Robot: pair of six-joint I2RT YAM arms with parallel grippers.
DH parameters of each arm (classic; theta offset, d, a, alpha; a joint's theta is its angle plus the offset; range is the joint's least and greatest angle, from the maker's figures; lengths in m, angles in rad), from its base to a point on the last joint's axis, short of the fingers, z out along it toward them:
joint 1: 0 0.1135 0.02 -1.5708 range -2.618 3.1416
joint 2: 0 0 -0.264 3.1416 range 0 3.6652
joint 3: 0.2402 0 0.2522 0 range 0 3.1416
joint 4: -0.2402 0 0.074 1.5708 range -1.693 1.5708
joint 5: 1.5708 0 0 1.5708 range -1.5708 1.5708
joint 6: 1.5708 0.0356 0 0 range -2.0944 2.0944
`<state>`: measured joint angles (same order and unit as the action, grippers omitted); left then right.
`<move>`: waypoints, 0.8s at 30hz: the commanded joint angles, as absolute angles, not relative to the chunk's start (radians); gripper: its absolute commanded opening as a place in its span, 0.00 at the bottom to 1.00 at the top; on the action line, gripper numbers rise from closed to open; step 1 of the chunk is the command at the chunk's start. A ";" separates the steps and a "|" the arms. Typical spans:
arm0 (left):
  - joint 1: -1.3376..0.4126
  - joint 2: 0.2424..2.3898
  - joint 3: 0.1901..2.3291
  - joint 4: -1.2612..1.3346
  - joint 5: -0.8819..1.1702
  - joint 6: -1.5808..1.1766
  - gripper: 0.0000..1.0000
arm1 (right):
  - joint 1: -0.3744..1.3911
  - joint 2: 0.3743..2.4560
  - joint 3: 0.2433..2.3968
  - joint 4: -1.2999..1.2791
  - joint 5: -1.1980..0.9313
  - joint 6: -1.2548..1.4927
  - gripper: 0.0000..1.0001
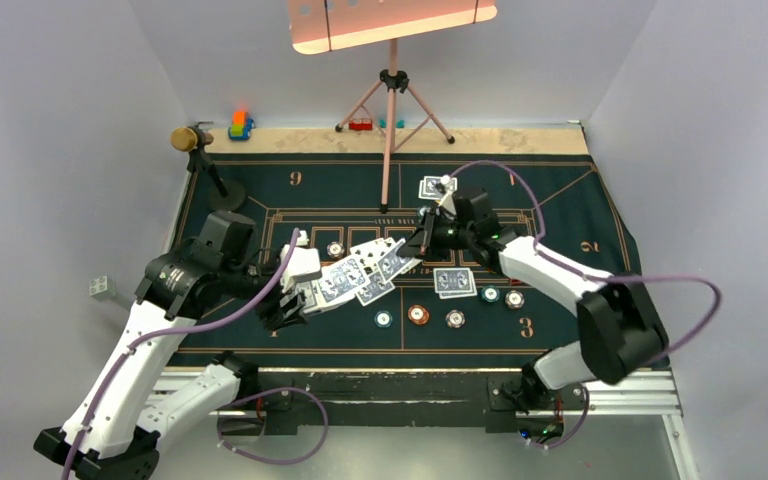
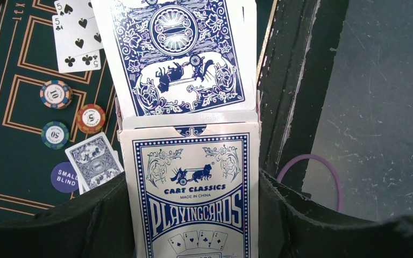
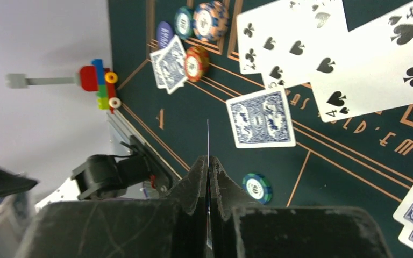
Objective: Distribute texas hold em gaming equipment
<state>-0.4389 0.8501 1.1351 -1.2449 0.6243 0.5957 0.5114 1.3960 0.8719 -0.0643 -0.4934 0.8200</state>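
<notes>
My left gripper (image 1: 300,297) is shut on a white-and-blue playing card box (image 2: 193,199), held above the mat's near left. Blue-backed cards (image 2: 177,54) stick out of the box's open end. My right gripper (image 1: 426,240) is shut on a single card (image 3: 208,137), seen edge-on, above the mat's middle. Face-up cards (image 1: 380,262), a five and a four of spades (image 3: 376,70), lie between the grippers. Face-down cards lie at the far middle (image 1: 438,187) and to the right (image 1: 454,282). Several poker chips (image 1: 418,315) sit along the near row; more chips (image 2: 55,94) show in the left wrist view.
The dark green poker mat (image 1: 560,200) covers the table. A gold-headed microphone (image 1: 192,140) stands at the far left. A tripod (image 1: 392,110) stands at the far middle. Toy blocks (image 1: 241,125) sit at the back left. A purple "small blind" button (image 2: 64,177) lies near the box.
</notes>
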 commanded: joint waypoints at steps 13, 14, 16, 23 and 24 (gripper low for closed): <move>-0.436 0.847 1.122 -1.221 0.680 0.618 0.00 | 0.647 1.759 0.907 0.196 -0.431 0.803 0.00; -0.436 0.848 1.119 -1.217 0.680 0.618 0.00 | 0.651 1.764 0.903 0.186 -0.418 0.801 0.00; -0.437 0.849 1.117 -1.214 0.683 0.619 0.00 | 0.657 1.767 0.899 0.154 -0.385 0.792 0.05; -0.437 0.853 1.104 -1.209 0.696 0.627 0.00 | 0.665 1.690 0.905 -0.028 -0.240 0.726 0.45; -0.437 0.854 1.102 -1.209 0.696 0.627 0.00 | 0.666 1.665 0.910 -0.059 -0.221 0.716 0.47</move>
